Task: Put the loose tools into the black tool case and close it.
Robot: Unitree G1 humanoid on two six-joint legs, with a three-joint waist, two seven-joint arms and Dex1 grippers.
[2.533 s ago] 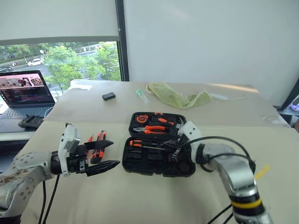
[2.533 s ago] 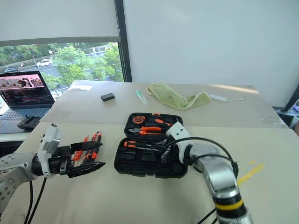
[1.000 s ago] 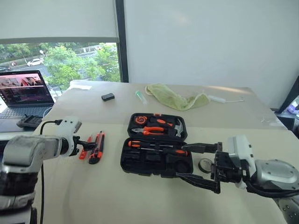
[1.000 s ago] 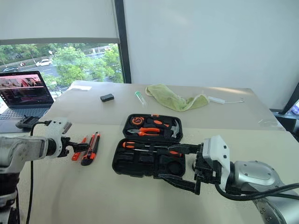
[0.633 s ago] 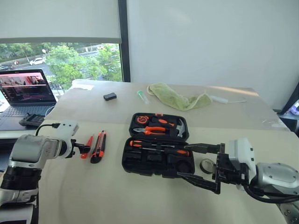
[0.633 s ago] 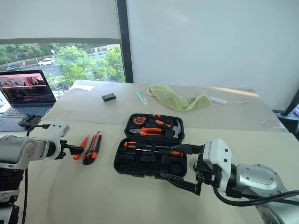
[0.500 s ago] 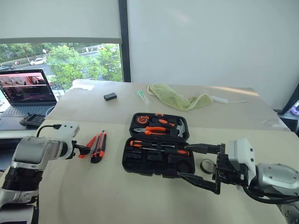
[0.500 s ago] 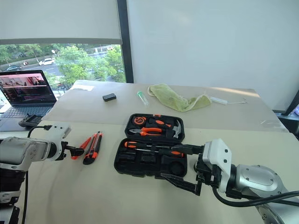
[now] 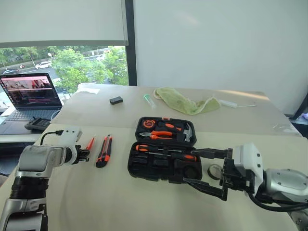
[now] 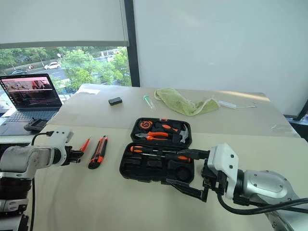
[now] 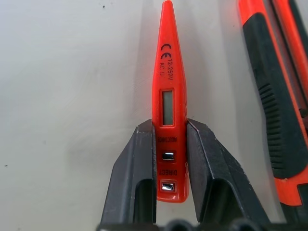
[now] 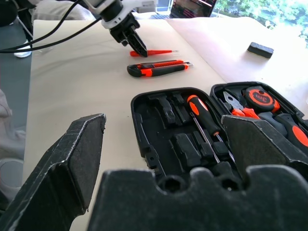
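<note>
Left gripper [image 11: 171, 159] jaws now clamped on tester screwdriver [image 11: 168, 91], open a second ago; tester still flat on table [image 9: 120, 202]. Pick begun. Right gripper [image 9: 208, 169] jaws wide open, empty, over black tool case [image 9: 163, 161]. Utility knife [image 9: 104, 150] just beside left jaws; lift straight up, clear room toward case.

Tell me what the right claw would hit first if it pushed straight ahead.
Probably the open black plastic tool case: the open right claw points leftward at its near half, where two orange-and-black-handled screwdrivers lie. Depth is uncertain.
</note>
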